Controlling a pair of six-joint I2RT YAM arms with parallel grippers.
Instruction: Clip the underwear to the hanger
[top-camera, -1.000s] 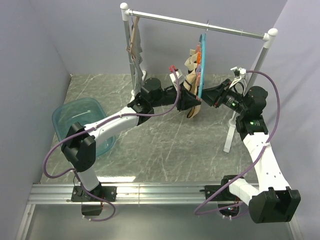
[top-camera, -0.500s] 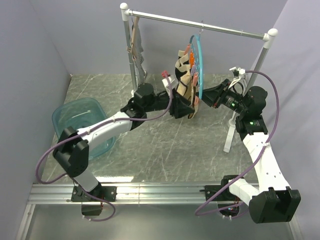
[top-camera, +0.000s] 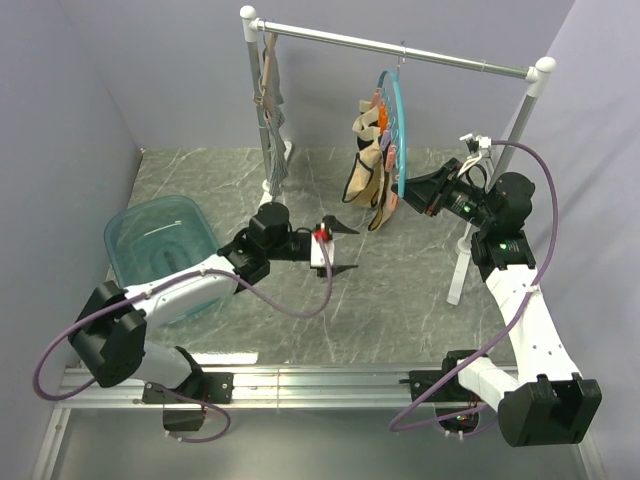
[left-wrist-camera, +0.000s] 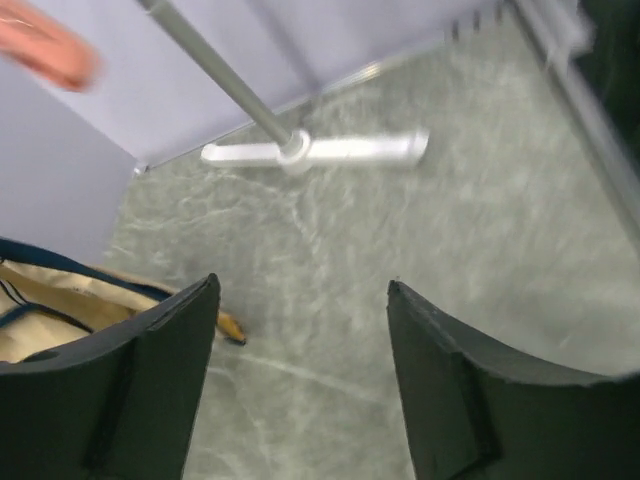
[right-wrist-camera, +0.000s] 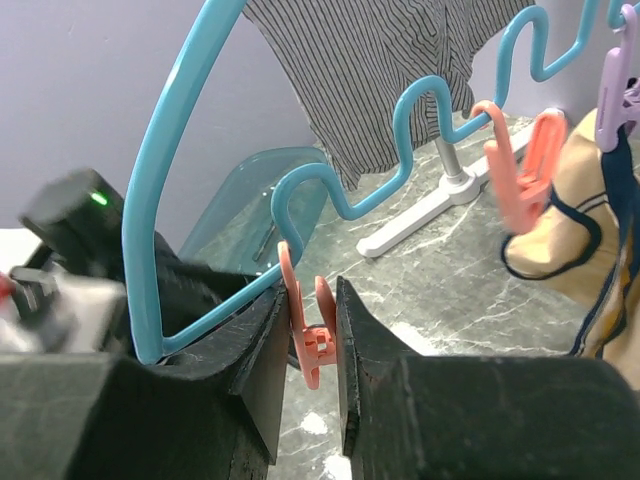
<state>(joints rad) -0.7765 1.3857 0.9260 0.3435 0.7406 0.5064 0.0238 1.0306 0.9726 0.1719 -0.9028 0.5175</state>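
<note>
left jaws spread, underwear (top-camera: 365, 176) hanging apart from them | right jaws pinching hanger (top-camera: 400, 112) clip (right-wrist-camera: 306, 332)

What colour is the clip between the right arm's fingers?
The clip is salmon pink, clearest in the right wrist view.

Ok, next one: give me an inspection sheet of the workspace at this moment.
Surface: grey marbled table; no spills seen.
Job's things: underwear hangs from clips on the hanger, which hangs from the rack bar.
Clutter: teal basin at left; grey striped garment on the rack.
Grippers: left gripper open and empty, apart from the underwear; right gripper shut on a salmon clip of the hanger.
Cables: purple cables loop off both arms; no snag seen.
Surroundings: plain walls; aluminium rail at the near edge.
</note>
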